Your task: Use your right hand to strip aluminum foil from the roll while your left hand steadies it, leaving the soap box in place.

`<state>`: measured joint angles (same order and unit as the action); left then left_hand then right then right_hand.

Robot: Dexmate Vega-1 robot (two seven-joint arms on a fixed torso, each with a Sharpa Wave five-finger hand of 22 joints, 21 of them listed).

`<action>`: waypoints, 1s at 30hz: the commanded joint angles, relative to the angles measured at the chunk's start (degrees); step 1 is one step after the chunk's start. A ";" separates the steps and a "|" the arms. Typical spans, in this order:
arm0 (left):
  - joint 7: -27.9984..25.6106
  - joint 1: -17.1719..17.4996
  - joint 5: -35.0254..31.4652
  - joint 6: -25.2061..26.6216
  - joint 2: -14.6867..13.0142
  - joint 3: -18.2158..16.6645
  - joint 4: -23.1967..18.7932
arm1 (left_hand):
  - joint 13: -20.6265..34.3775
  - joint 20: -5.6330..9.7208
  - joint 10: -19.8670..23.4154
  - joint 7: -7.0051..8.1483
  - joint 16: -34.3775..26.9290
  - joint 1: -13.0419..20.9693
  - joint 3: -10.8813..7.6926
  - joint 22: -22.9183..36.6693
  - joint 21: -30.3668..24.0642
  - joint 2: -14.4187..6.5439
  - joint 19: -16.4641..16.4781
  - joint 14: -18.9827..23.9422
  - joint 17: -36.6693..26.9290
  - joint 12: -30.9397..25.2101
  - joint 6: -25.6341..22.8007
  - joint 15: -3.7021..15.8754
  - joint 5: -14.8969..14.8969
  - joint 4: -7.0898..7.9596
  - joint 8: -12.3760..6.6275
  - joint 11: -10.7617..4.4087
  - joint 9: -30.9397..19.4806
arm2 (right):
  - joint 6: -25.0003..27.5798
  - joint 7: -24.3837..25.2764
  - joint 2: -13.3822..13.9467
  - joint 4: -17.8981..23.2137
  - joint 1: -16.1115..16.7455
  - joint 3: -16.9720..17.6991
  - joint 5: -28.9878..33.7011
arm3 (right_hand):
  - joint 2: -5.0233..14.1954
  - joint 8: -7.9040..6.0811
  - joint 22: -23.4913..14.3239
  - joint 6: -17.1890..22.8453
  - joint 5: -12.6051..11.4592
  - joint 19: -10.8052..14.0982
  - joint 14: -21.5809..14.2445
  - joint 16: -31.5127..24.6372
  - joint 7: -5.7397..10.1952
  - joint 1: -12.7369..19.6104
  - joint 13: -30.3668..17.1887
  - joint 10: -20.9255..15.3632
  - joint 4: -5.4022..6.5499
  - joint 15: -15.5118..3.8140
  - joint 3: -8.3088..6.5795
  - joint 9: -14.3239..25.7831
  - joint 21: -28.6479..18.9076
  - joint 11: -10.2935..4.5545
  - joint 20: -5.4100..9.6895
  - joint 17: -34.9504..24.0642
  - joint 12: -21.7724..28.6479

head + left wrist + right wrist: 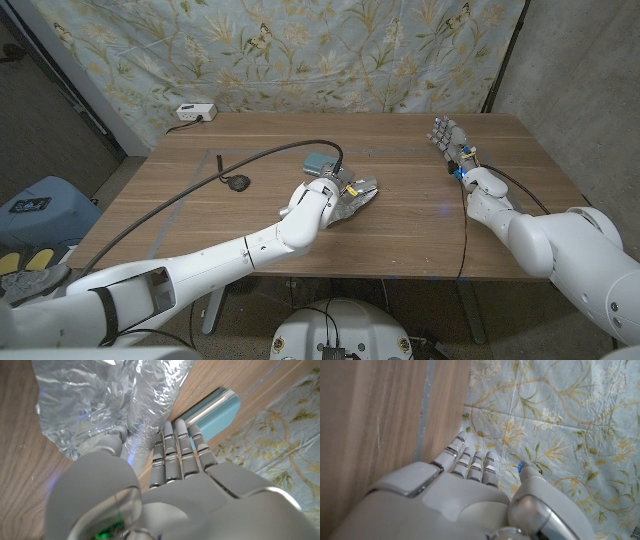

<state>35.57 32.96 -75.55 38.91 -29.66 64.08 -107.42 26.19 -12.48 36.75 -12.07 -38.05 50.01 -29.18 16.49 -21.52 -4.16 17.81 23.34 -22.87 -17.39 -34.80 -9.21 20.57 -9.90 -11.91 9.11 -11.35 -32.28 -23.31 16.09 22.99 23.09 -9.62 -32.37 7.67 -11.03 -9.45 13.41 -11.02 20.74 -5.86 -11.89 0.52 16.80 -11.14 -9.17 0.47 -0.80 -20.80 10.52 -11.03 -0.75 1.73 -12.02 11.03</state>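
The left hand (318, 197) lay at mid-surface at the end of a long, outstretched arm, its fingers (176, 447) held together and extended along the aluminum foil roll (356, 197), thumb on the other side of the crumpled sheet, so that it was part open around the foil, not yet closed on it. In the left wrist view the silver foil (105, 405) spread crinkled just beyond the fingertips and to the thumb side. Touching or just beside the far ends of the fingers sat the soap box (317, 164), pale blue-green, lying flat on the surface (400, 230); the left wrist view showed its edge (215, 410) right past the fingertips.

The right hand (448, 140) stood well apart from the foil, raised near the far right corner of the surface, palm upright, fingers (470, 462) straight and slightly spread, holding nothing. Its forearm angled back toward the robot's right shoulder.

Beyond the left hand a black cable (250, 160) curved across the wood, and a floral cloth (300, 50) hung behind.
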 commanded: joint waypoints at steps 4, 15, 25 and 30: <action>-1.29 3.96 -3.13 -5.11 1.13 -4.92 1.07 | 0.62 0.00 0.43 0.29 -0.72 1.14 -0.40 0.12 -0.35 0.14 0.55 0.32 -0.15 -0.06 -0.50 -0.12 0.43 0.04 -0.10 0.00 -0.32 | -2.24 2.60 2.60 7.36 2.96 -5.33 -4.26 | -0.25 -0.23 -0.34 0.56 0.12 0.23 -0.48 -0.22 -0.32 -0.44 -0.11 -0.39 -0.44 0.37 -0.04 0.26 -0.21 0.24 -0.48 -0.06 0.31; -3.00 5.52 -3.67 -6.28 2.15 -6.68 1.88 | 1.97 0.04 1.86 0.94 -2.39 2.69 -0.27 0.24 -1.12 0.05 1.46 1.65 -0.56 -1.04 -1.86 0.92 0.75 -0.06 -0.61 -1.19 -0.91 | -2.73 2.40 2.53 5.69 2.78 -6.65 -6.25 | -0.25 -0.20 -0.34 0.52 0.14 0.25 -0.43 -0.21 -0.35 -0.56 -0.11 -0.38 -0.45 0.34 -0.04 0.26 -0.19 0.24 -0.49 -0.09 0.30; -7.26 6.89 -2.53 -6.63 2.31 -7.94 2.19 | 4.68 0.11 4.51 1.95 -4.89 7.15 -0.35 0.27 -2.93 -0.07 4.33 4.10 -1.41 -4.16 -4.94 3.04 0.93 -0.55 -1.41 -3.51 -1.93 | -2.25 2.69 3.26 6.55 3.65 -7.12 -7.30 | -0.25 -0.20 -0.34 0.54 0.14 0.27 -0.55 -0.25 -0.33 -0.61 -0.11 -0.36 -0.50 0.35 -0.07 0.26 -0.18 0.18 -0.51 -0.10 0.28; -8.43 7.06 -2.18 -6.55 2.48 -8.20 2.40 | 5.84 0.13 5.05 2.61 -6.03 9.00 -0.13 0.29 -3.69 0.26 5.41 5.59 -1.83 -5.43 -5.97 4.16 0.91 -0.63 -1.66 -4.48 -2.39 | -2.44 2.34 3.23 5.79 3.51 -7.19 -7.70 | -0.18 -0.20 -0.34 0.54 0.14 0.26 -0.52 -0.24 -0.31 -0.67 -0.11 -0.40 -0.48 0.36 -0.10 0.26 -0.16 0.09 -0.50 -0.12 0.29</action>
<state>30.12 39.01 -78.61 32.70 -27.57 57.02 -105.44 31.32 -12.40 41.18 -9.90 -43.32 57.62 -29.62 16.65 -24.66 -3.75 22.45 27.90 -24.33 -22.08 -39.42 -5.28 21.01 -10.36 -12.96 5.11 -13.37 -34.66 -20.80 18.97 29.13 26.30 -16.21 -38.89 7.36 -11.03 -9.45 13.62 -11.02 20.94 -6.16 -11.89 0.30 16.49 -11.14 -9.17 0.39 -0.49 -20.88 10.51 -11.03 -0.75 1.53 -12.02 11.03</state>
